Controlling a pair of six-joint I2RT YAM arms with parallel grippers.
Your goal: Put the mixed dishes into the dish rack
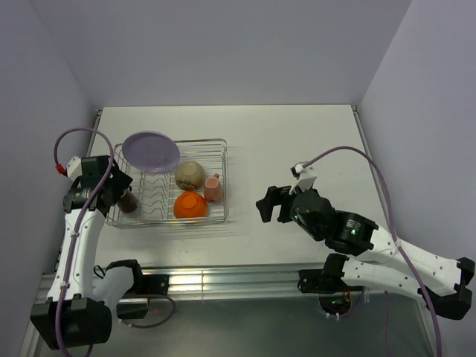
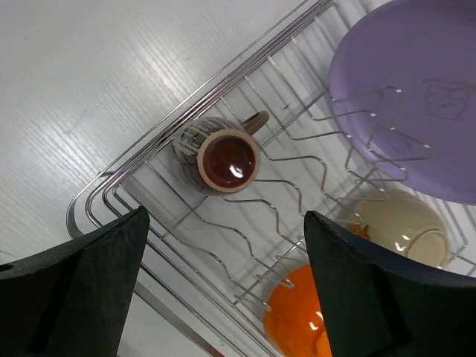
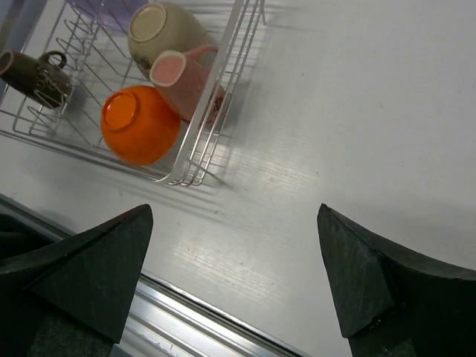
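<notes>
Top external view: all five dishes sit in the dish rack (image 1: 167, 221). The lilac plate (image 1: 151, 151) rests at its far left corner, the beige bowl (image 1: 190, 175) and orange bowl (image 1: 190, 204) are bottoms up mid-rack, the pink cup (image 1: 213, 188) stands by the right wall, and the dark cup (image 1: 128, 201) is near left. The left gripper (image 2: 225, 223) hangs by the dark cup, fingers spread and empty. The right gripper (image 3: 235, 216), also spread and empty, hangs over the table (image 1: 297, 141) right of the rack.

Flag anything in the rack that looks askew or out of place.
The purple plate is not slotted upright. It lies tilted, with its edge past the far-left corner of the rack. The pink cup stands upside down against the right wall. Nothing looks spilled or broken.
</notes>
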